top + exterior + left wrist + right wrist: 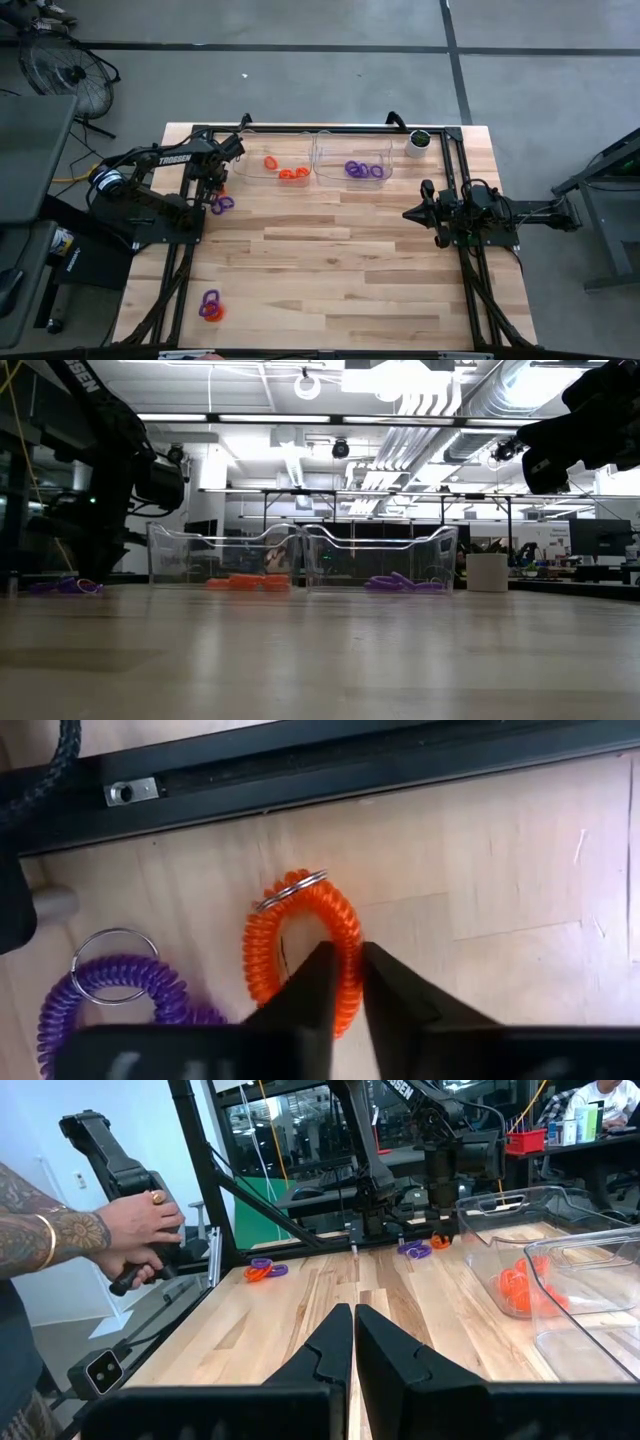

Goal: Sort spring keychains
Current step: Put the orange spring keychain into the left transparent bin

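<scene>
An orange spring keychain (300, 955) is pinched on its coil by the left gripper (345, 982), fingers narrowed onto it, metal split ring showing at the far end; a purple keychain (115, 990) is lying just beside it on the wood, touching or nearly so, can't be told for sure. In the high view this pair sits at about 9 o'clock on the table (330, 270), right by the left frame rail, with the left gripper (213, 190) parked over it; only the purple one (222, 204) is really visible from up there.

Counting the rest: orange ones (288, 170) are piled in the left clear bin (278, 160) at roughly 12 o'clock, looks like three, hard to be exact; purple ones (363, 169) are piled in the right clear bin (353, 158) next to it, two or three. One more purple-and-orange pair (209, 305) is left out at about 7 o'clock, well apart from everything.

The right gripper (428, 212) is held above the table at 3 o'clock, fingers closed together on nothing (353, 1342). A small white cup (418, 143) is sat at 1 o'clock beside the right bin. In the right wrist view a person's hands (140, 1230) are wrapped around a dark handle off the table's edge.
</scene>
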Available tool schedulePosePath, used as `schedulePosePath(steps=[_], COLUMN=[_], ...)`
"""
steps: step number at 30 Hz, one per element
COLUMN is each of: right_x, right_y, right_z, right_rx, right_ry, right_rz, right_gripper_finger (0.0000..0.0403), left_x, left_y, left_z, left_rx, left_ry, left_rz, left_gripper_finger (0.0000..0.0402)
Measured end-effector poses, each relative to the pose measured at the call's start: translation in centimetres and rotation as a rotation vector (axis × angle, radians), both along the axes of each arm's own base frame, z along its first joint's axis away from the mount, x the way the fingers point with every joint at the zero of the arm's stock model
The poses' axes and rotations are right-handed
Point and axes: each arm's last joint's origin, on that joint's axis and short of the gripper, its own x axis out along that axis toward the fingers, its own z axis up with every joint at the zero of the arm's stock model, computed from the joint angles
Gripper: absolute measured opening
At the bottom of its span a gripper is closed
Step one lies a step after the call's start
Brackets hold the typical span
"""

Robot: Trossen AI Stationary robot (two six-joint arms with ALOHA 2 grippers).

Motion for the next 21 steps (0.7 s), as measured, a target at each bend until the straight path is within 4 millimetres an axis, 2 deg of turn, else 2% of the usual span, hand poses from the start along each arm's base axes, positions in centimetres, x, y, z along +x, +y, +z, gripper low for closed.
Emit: schedulePosePath(steps=[2,6,12,21], right_x=[0.0,0.0,0.0,0.0], right_y=[0.0,0.0,0.0,0.0], right_z=[0.0,0.0,0.0,0.0], right_rx=[0.000,0.000,0.000,0.000], right_ry=[0.000,0.000,0.000,0.000], right_rz=[0.000,0.000,0.000,0.000], right_gripper_finger=[0.0012,0.0012,0.0012,0.0012], left_x=[0.0,0.0,0.1,0.1], left_y=[0.0,0.0,0.1,0.2], left_z=[0.0,0.0,0.0,1.7], left_rx=[-0.002,-0.003,0.000,0.108], left_ry=[0.002,0.001,-0.008,-0.068], left_rz=[-0.004,-0.008,-0.062,-0.108], left_gripper_finger=[0.0014,0.0021,0.0007,0.0002])
